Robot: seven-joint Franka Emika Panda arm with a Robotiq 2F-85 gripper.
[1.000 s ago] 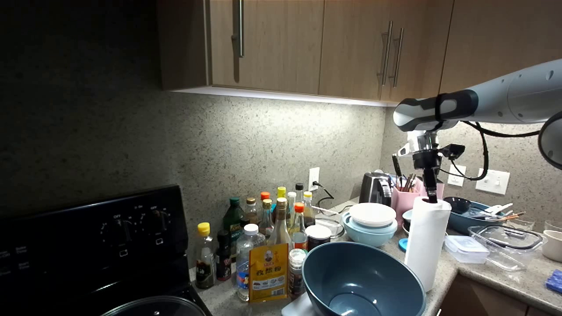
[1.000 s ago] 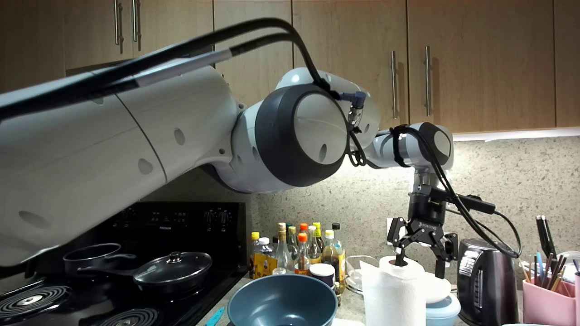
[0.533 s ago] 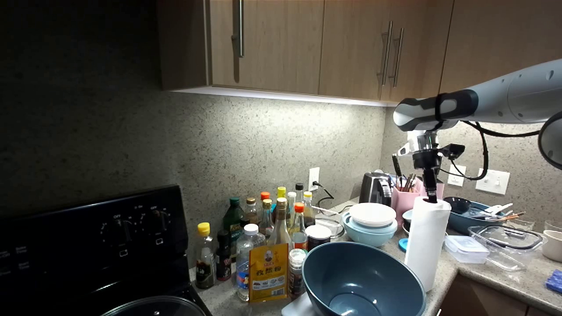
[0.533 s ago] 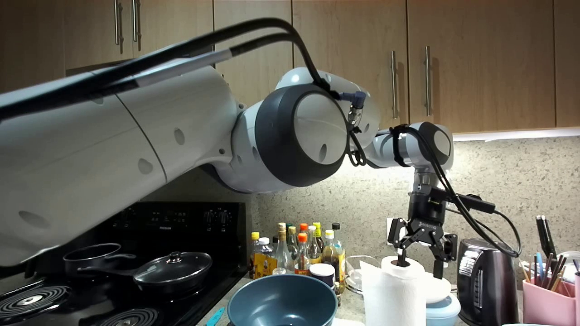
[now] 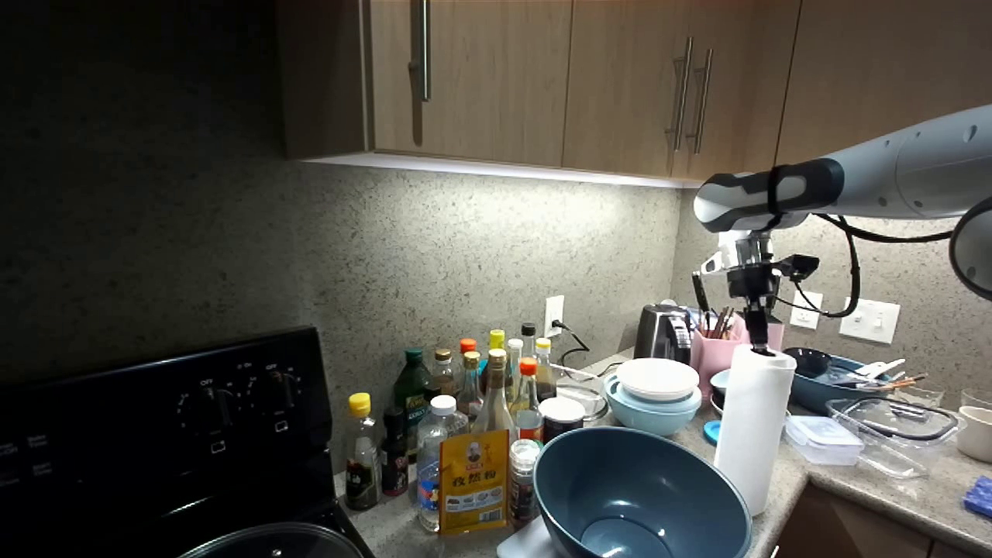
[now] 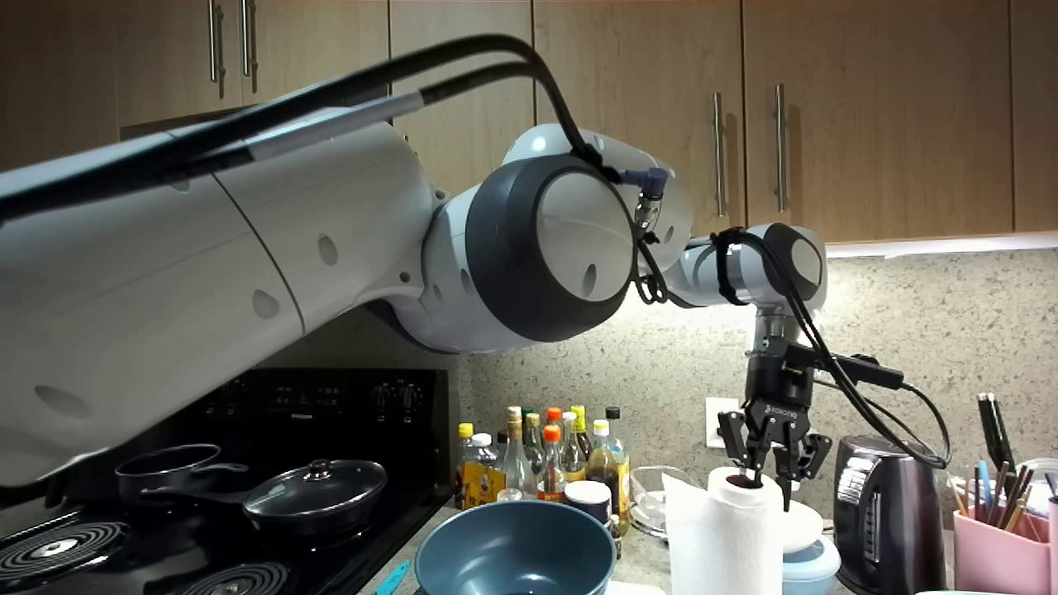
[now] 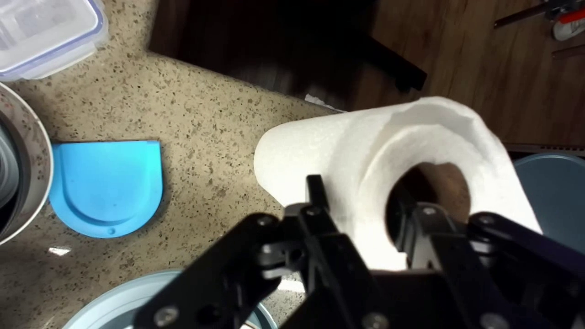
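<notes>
A white paper towel roll [image 5: 756,434] stands on the counter, leaning slightly in an exterior view. My gripper [image 6: 769,487] points down at its top, fingers astride one side of the wall. In the wrist view the inner finger [image 7: 410,240] reaches down into the core, its tip hidden in the dark hollow. The outer finger [image 7: 317,194] lies along the outside of the paper, with a shadow beside it. The jaws are partly closed with the wall between them. Whether the outer finger presses on the paper cannot be made out.
Close to the roll stand a large dark blue bowl [image 5: 635,488], light blue bowls [image 5: 655,418] under a white plate, and a kettle [image 6: 888,512]. A blue lid [image 7: 107,187] lies nearby. Bottles crowd the wall; a pink utensil holder [image 6: 1000,537] stands farther right.
The fingers have drawn closer together over the last half second. The top of the roll has shifted slightly towards the outer finger. The arm has stayed in nearly the same place.
</notes>
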